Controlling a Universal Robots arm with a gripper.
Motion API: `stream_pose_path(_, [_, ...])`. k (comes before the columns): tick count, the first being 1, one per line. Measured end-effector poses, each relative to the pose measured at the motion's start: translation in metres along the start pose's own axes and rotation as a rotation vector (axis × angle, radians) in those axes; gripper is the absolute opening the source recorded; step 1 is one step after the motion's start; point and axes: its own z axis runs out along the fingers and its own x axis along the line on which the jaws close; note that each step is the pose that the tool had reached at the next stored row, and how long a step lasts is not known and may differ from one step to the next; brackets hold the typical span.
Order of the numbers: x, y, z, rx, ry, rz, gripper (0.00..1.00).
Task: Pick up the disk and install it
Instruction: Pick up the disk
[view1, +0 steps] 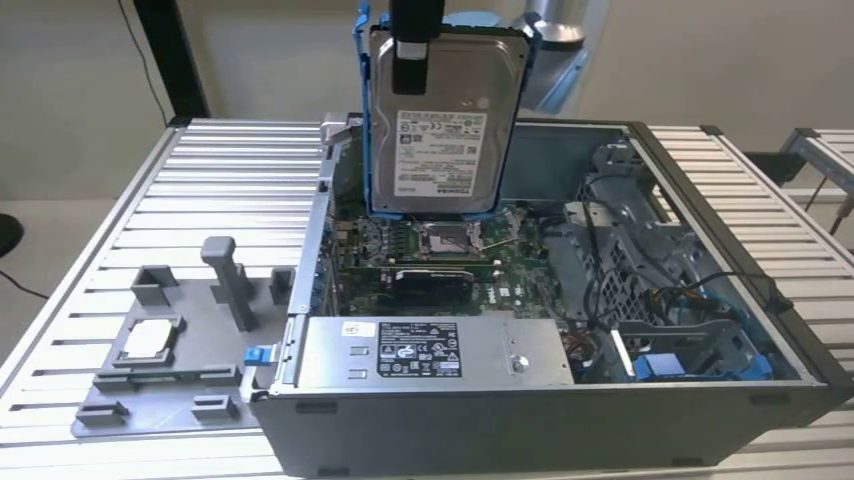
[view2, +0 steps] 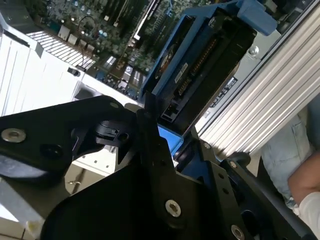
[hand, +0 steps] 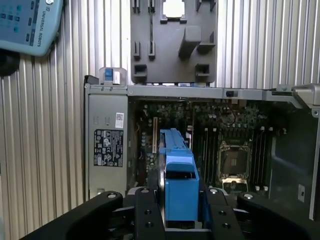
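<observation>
The disk (view1: 441, 120), a silver-grey drive with a white label in a blue carrier frame, hangs upright above the back of the open computer case (view1: 561, 400). My gripper (view1: 412, 75) is shut on its upper end, with one black finger running down the labelled face. In the first wrist view the disk (hand: 178, 180) points down at the motherboard between my two black fingers (hand: 146, 212). The second wrist view shows the disk (view2: 200, 65) edge-on, its connector side towards the camera, held in the gripper (view2: 169, 136).
Inside the case lie the motherboard (view1: 441, 245), a silver power supply box (view1: 427, 350) at the front and blue drive-bay parts (view1: 667, 362) with cables on the exterior view's right. A grey fixture tray (view1: 174, 350) holding a small chip sits at the left. A person's hand (view2: 306, 187) is near the table edge.
</observation>
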Motion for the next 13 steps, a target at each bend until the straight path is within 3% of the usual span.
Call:
stream_pose_path(5, [0.0053,-0.0053,0.0,-0.0011,0.0,0.0,0.0])
stream_pose_path(13, [0.0092,-0.0083,0.0002,-0.0023,0.0,0.0,0.0])
